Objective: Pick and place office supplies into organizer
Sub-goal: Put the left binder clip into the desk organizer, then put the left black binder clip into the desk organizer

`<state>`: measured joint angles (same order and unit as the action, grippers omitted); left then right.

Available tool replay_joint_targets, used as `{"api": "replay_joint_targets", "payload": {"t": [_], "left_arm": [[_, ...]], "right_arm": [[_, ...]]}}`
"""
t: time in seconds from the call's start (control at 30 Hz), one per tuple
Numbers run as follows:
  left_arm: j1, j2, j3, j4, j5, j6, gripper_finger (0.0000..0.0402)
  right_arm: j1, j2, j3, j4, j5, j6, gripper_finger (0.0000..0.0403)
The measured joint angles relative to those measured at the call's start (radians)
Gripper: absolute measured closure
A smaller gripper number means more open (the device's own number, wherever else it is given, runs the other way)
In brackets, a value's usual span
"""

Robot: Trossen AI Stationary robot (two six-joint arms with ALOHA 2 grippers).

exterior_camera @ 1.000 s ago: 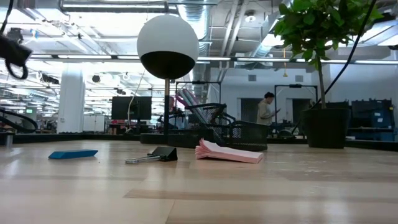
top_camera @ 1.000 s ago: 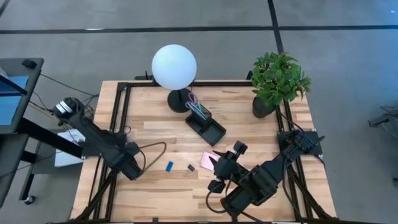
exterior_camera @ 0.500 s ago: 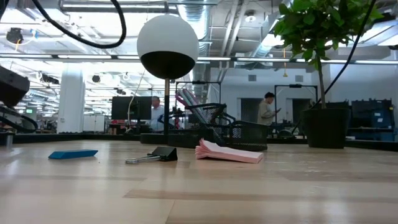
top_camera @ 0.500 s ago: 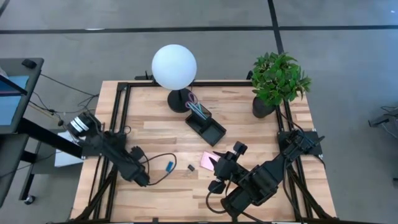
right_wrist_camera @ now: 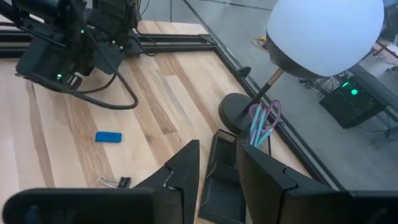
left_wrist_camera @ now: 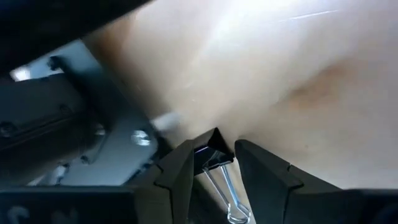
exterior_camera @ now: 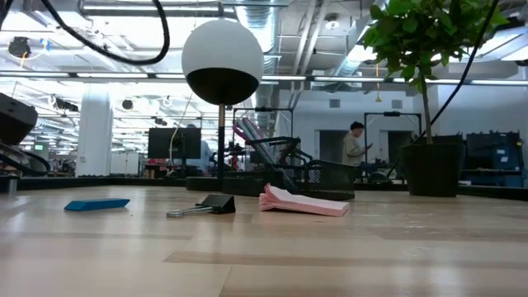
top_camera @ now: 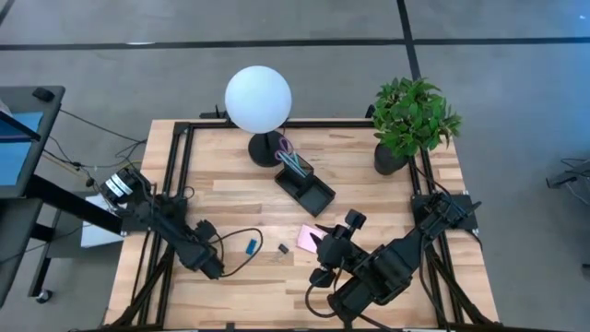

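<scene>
Left end effector [left_wrist_camera: 214, 150] is pinching a black binder clip [left_wrist_camera: 209, 157] by its body at the desk's [top_camera: 369, 184] near-left edge, well away from the organizer [top_camera: 313, 195]. The grip looks shallow, so my guess is it could slip out on the way over. Right end effector [right_wrist_camera: 217, 148] hangs by the pink sticky-note pad [top_camera: 307, 236], narrow gap, nothing in it.

Count:
- two clips (second clip [top_camera: 283, 248] loose on the desk)
- one blue block [top_camera: 250, 246]
- one pad
- one organizer

Blue block [top_camera: 250, 246], black clip [top_camera: 283, 248], pink pad [top_camera: 310, 236] near organizer [top_camera: 305, 185].
</scene>
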<state>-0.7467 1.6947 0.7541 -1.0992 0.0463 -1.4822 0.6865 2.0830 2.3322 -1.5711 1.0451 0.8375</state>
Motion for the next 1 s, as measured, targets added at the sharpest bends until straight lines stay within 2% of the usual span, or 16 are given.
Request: {"api": "replay_joint_targets", "payload": {"t": [0.13, 0.23, 0.43, 0.53, 0.6, 0.73, 0.93, 1.0], "left_arm": [[0.0, 0.0, 0.076, 0.03, -0.044, -0.001, 0.0279], [0.0, 0.0, 0.147, 0.107, -0.121, 0.02, 0.0278], [0.016, 0.0, 0.294, 0.234, -0.321, 0.198, 0.0278], [0.021, 0.0, 0.369, 0.182, -0.373, 0.242, 0.0278], [0.01, 0.0, 0.406, 0.093, -0.374, 0.232, 0.0278], [-0.049, 0.0, 0.44, -0.032, -0.308, 0.109, 0.0278], [-0.156, 0.01, 0.44, -0.047, -0.163, -0.053, 0.0278], [-0.183, 0.01, 0.436, -0.032, -0.166, -0.093, 0.0278]], "right_arm": [[-0.005, 0.0, 0.0, 0.0, 0.001, -0.001, 0.0302], [-0.016, 0.0, 0.0, 0.0, 0.001, -0.008, 0.0302], [-0.042, 0.0, 0.0, 0.0, 0.002, -0.026, 0.0302], [-0.053, 0.0, 0.0, 0.0, 0.0, -0.026, 0.0302], [-0.054, 0.0, 0.0, 0.0, -0.008, -0.026, 0.0302], [-0.04, 0.0, 0.0, 0.0, -0.049, -0.026, 0.0302], [-0.016, 0.0, 0.0, 0.0, -0.049, -0.026, 0.0302], [-0.011, 0.0, 0.0, 0.0, -0.049, -0.026, 0.0302]]}}
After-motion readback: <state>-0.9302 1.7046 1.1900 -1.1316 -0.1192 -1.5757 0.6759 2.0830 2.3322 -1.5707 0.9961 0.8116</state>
